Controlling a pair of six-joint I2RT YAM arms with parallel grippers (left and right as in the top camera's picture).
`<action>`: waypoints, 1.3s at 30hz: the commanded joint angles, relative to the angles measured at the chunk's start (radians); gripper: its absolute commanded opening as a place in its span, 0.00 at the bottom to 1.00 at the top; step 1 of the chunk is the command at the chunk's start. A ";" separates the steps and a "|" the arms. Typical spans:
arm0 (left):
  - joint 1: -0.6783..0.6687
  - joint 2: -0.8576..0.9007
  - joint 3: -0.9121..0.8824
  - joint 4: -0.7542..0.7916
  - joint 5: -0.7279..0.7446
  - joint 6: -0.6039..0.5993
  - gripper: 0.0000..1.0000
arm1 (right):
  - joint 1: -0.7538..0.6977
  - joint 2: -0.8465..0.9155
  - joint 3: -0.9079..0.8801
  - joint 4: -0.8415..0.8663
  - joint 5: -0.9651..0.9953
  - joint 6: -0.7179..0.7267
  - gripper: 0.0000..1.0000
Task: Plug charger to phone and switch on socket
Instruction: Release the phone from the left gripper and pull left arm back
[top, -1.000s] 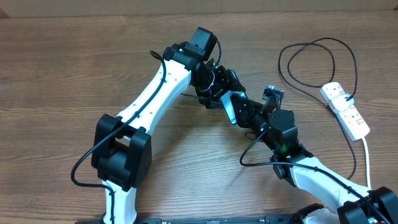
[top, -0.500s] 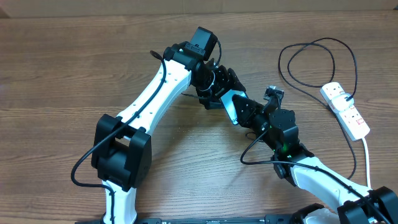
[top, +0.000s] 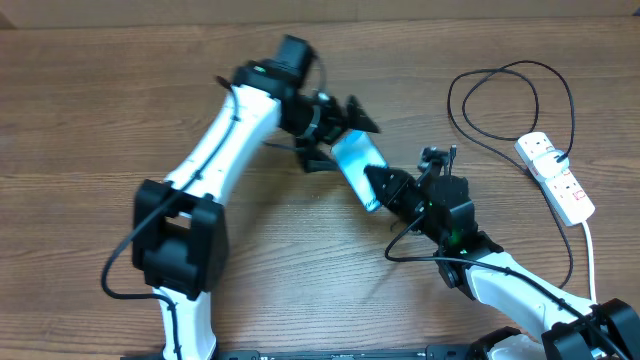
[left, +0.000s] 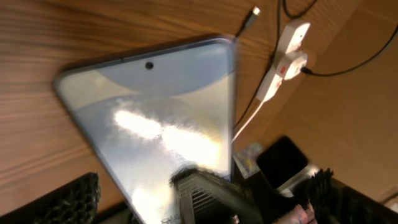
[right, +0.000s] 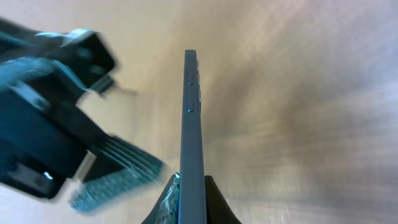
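The right gripper (top: 380, 188) pinches one end of the phone (top: 356, 166). The left gripper (top: 336, 140) is wide open, holding nothing.

the phone (left: 155, 118) lies tilted across the frame, screen glaring, between the wide-spread fingers (left: 68, 202) of the left end effector (left: 202, 198). behind it on the worktop (left: 62, 31) lie the socket (left: 285, 55) and the charger (left: 254, 12) plug.
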 joint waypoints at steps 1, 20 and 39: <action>0.109 -0.034 0.028 -0.101 0.027 0.210 1.00 | 0.011 0.002 0.017 -0.032 -0.142 0.140 0.05; 0.347 -0.479 0.028 -0.509 -0.327 0.480 1.00 | 0.011 0.002 0.017 0.116 -0.538 1.081 0.04; 0.348 -1.318 0.026 -0.597 -0.747 0.303 1.00 | 0.011 0.002 0.017 0.292 -0.576 1.046 0.04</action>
